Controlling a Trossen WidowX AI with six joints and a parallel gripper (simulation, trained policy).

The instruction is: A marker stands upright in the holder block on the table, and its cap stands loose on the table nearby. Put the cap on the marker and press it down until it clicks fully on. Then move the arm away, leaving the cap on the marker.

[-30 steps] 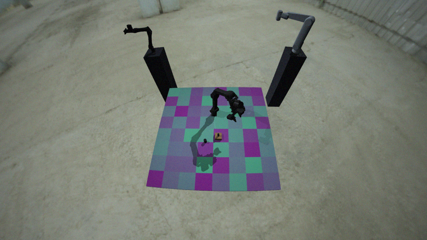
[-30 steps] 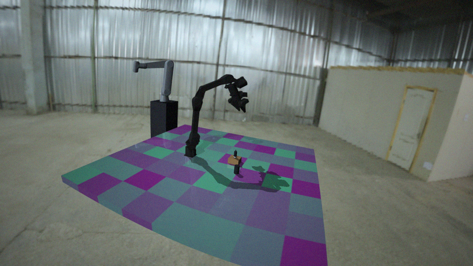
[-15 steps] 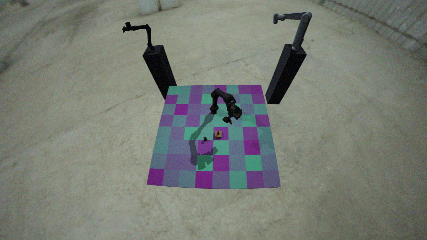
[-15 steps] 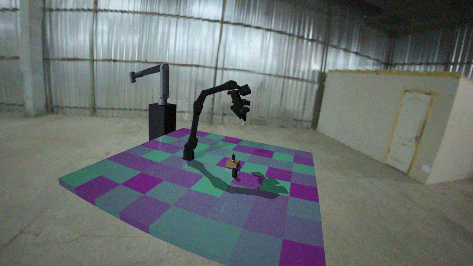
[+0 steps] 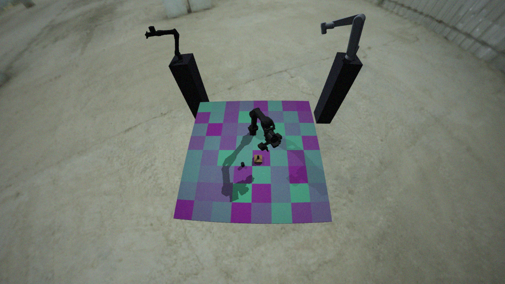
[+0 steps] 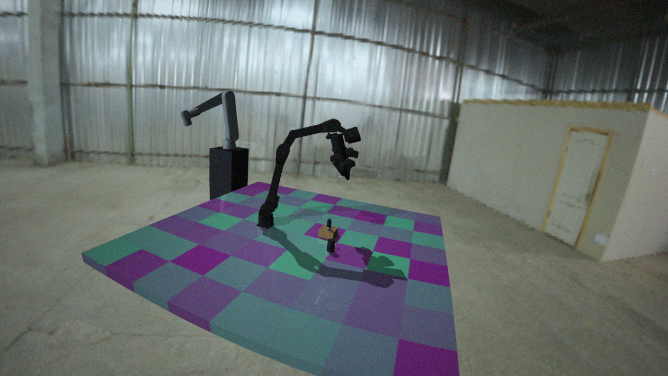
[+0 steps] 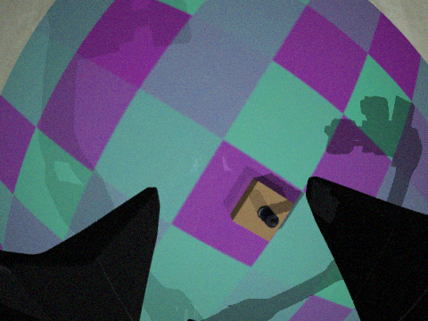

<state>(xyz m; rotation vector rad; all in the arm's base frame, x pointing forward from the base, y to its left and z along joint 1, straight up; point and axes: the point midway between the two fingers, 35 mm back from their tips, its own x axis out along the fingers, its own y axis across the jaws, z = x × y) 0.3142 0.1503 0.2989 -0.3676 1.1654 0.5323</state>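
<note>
While the gripper [image 5: 265, 147] [image 6: 346, 174] [image 7: 235, 192] hangs well above the table [image 5: 212, 212] [image 6: 280, 322] [image 7: 187, 116], its fingers are spread wide with nothing between them, so it's basically released. Down below it sits the wooden block [image 5: 258, 162] [image 6: 327, 232] [image 7: 250, 214], with the marker [image 5: 258, 157] [image 6: 329, 223] [image 7: 268, 217] poking straight up out of it, tip bare. A bit further out from the gripper, past the block, the black cap [image 5: 242, 164] [image 6: 330, 245] is just standing on the table, near the block but not touching it.
</note>
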